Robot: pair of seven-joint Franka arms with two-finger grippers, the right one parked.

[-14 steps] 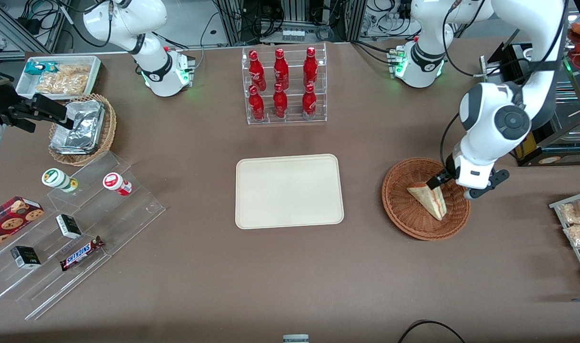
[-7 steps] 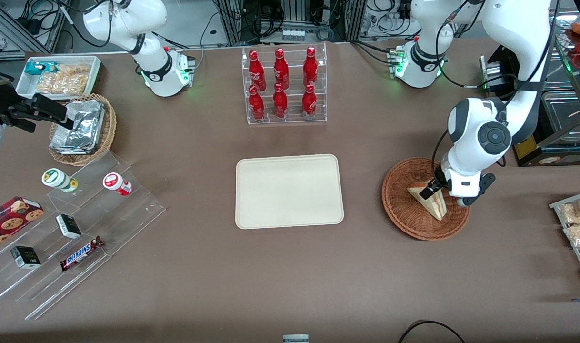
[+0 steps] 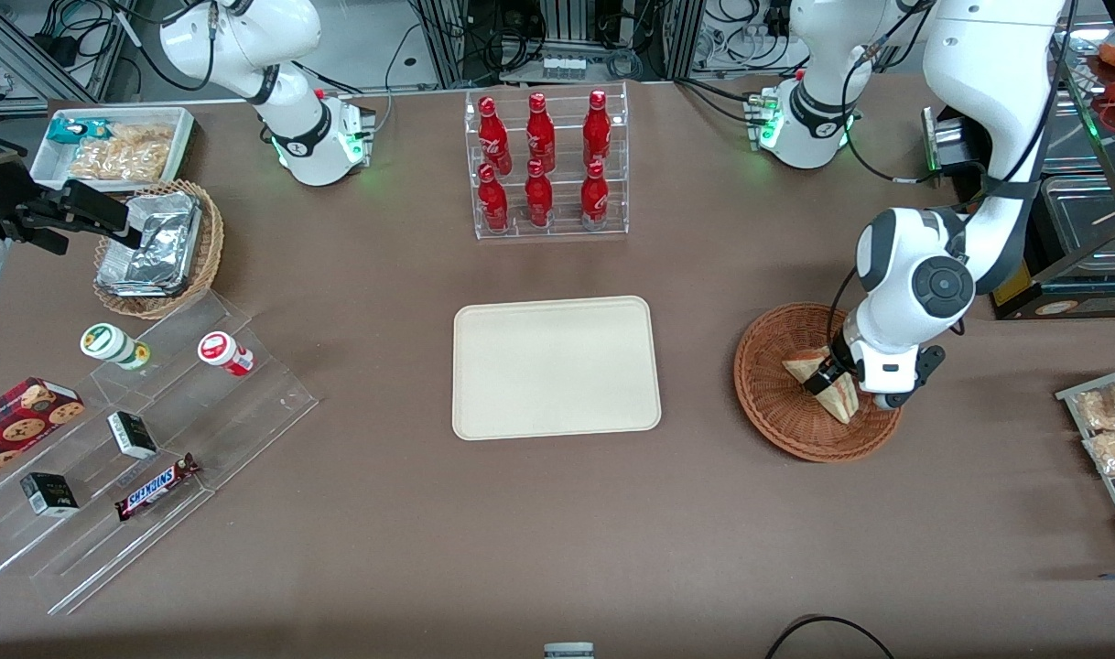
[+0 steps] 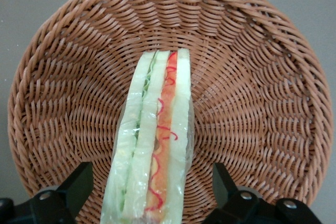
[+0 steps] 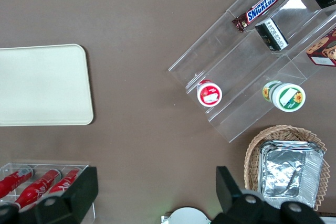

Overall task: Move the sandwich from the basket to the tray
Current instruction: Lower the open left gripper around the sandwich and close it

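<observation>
The claw (image 4: 149,192) hung released astride the sandwich (image 4: 152,140) in the basket (image 4: 262,87). Risk: the slick wrap slipping, or soft bread crushing, on closure.

The claw (image 3: 841,377) is coming down over the sandwich (image 3: 834,389) in the basket (image 3: 773,403).

Overhead front view; two downward wrist close-ups
</observation>
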